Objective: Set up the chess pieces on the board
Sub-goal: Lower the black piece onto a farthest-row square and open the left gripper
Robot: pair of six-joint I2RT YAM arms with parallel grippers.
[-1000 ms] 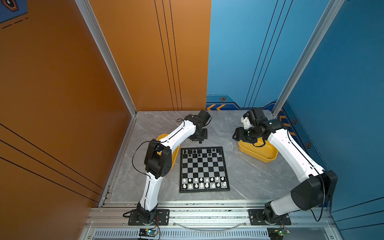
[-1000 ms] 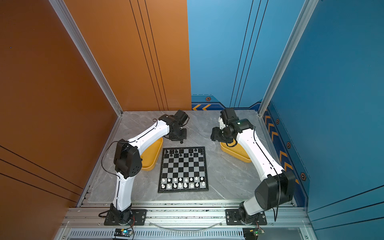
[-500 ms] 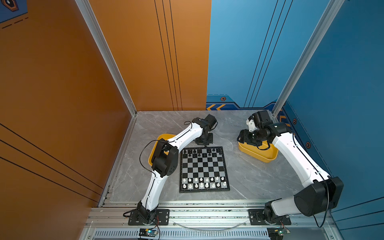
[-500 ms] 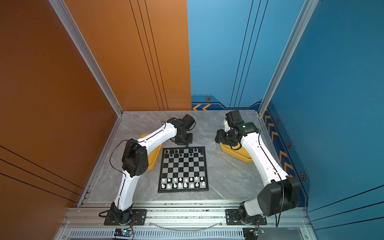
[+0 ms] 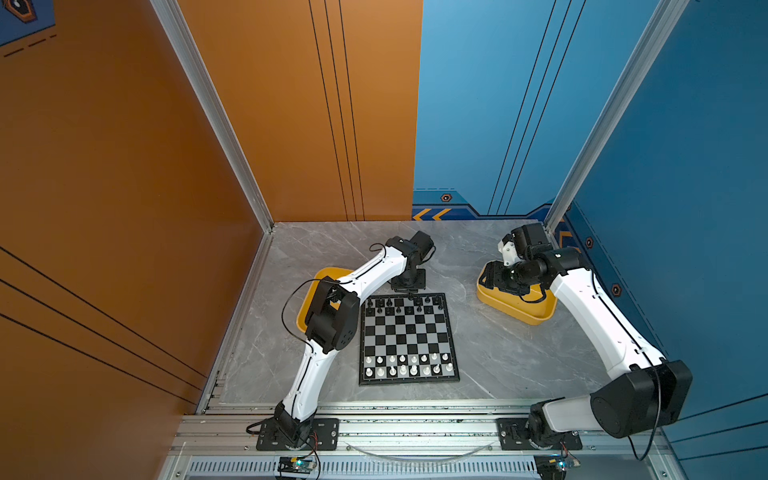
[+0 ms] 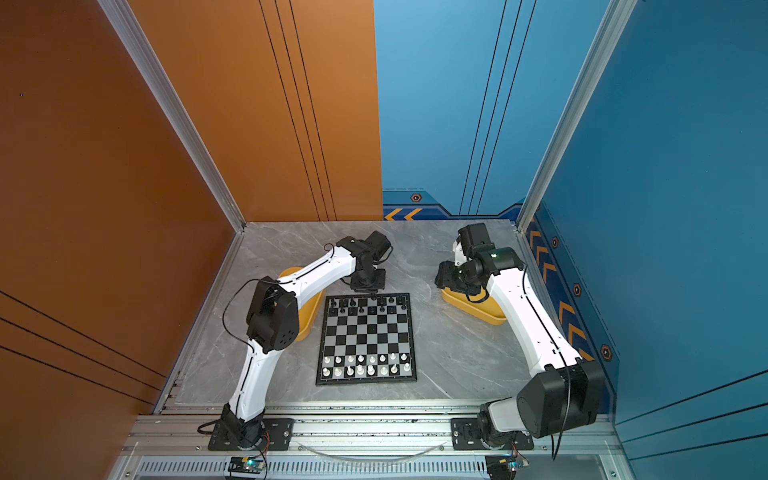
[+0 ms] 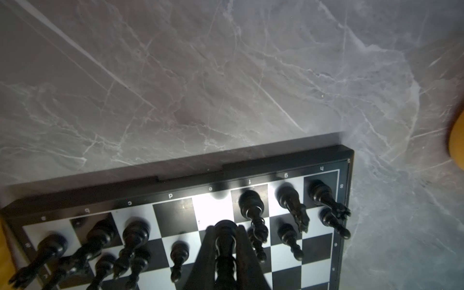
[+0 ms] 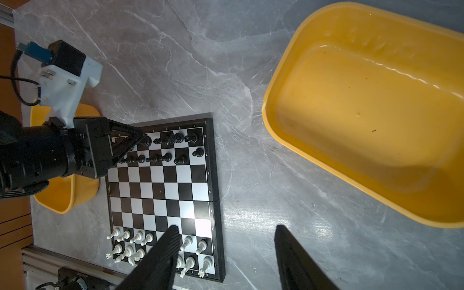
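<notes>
Left gripper holds a black chessman over the board's far rank

White chess pieces stand in the two nearest rows of the board on the grey bench; black chessmen crowd the two farthest. At that far edge the left gripper pinches a tall, glossy black piece, upright, base toward two bare back-row squares just beneath it; a straight drop looks enough. The right gripper, spread and empty, hangs well apart beside a yellow tray

Left arm hides most of the tray beside the board
</notes>
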